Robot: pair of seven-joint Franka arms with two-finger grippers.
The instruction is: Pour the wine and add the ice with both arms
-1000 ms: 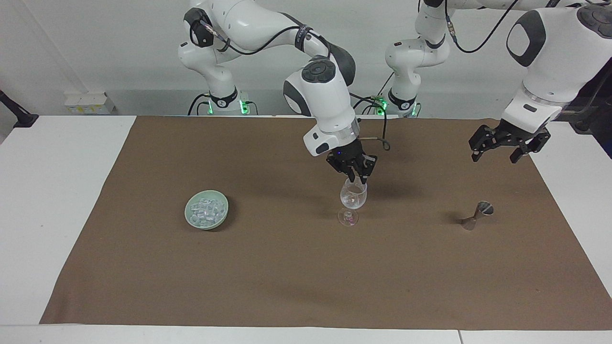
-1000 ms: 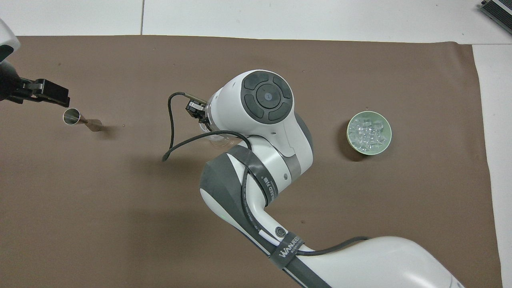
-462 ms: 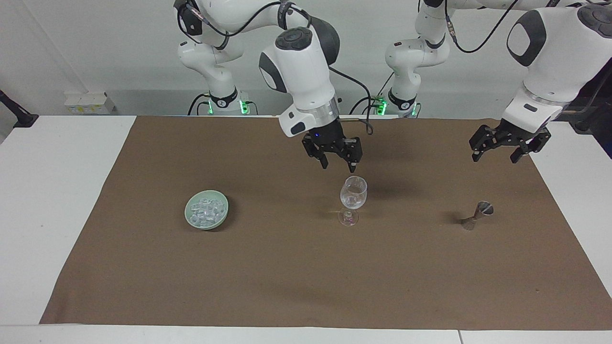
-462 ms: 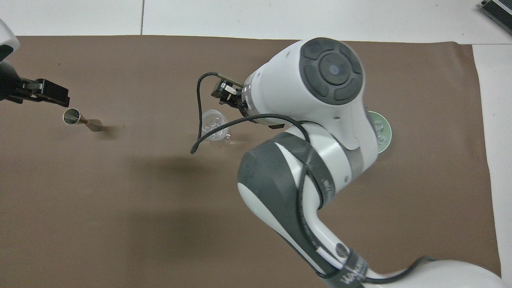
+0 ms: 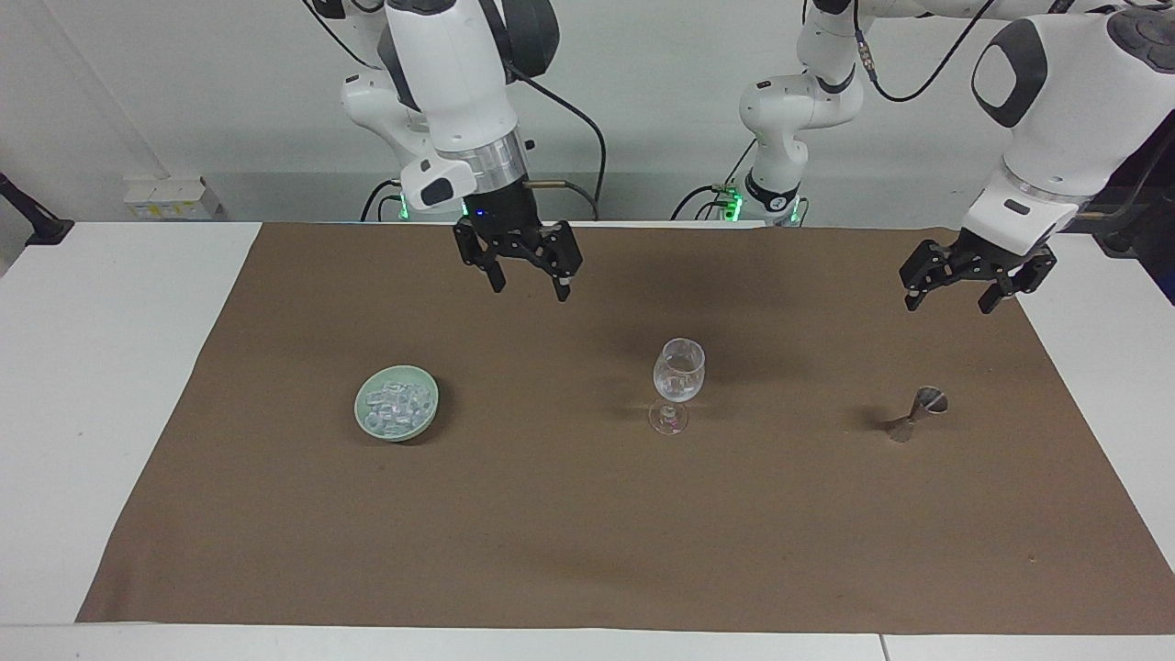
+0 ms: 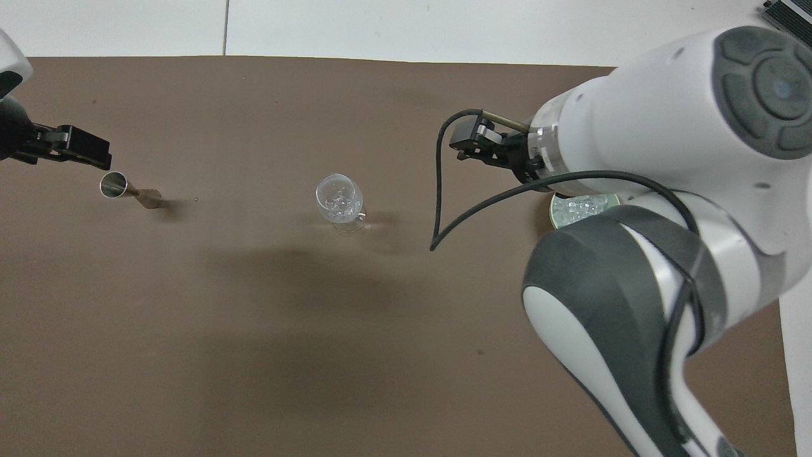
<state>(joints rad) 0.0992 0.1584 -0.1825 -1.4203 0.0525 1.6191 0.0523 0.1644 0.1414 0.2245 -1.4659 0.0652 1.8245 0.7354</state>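
A clear stemmed glass (image 5: 679, 372) stands upright mid-cloth, and a few ice chunks lie in its bowl (image 6: 340, 198). More ice (image 5: 396, 404) is heaped in a pale green bowl (image 5: 367, 418) toward the right arm's end of the table. In the overhead view the right arm covers most of the green bowl (image 6: 583, 206). My right gripper (image 5: 530, 286) hangs open and empty, high over bare cloth between glass and bowl. The left gripper (image 5: 948, 303) is open and empty, waiting above the cloth by a metal jigger (image 5: 918, 413). No wine is in view.
A brown cloth (image 5: 587, 551) covers the white table (image 5: 92, 413). The jigger (image 6: 117, 185) stands upright on the cloth at the left arm's end. The right arm's elbow (image 6: 634, 285) fills much of the overhead view.
The right gripper rose from the glass's rim, opened, and swung up and toward the green bowl's end. The left arm stayed still.
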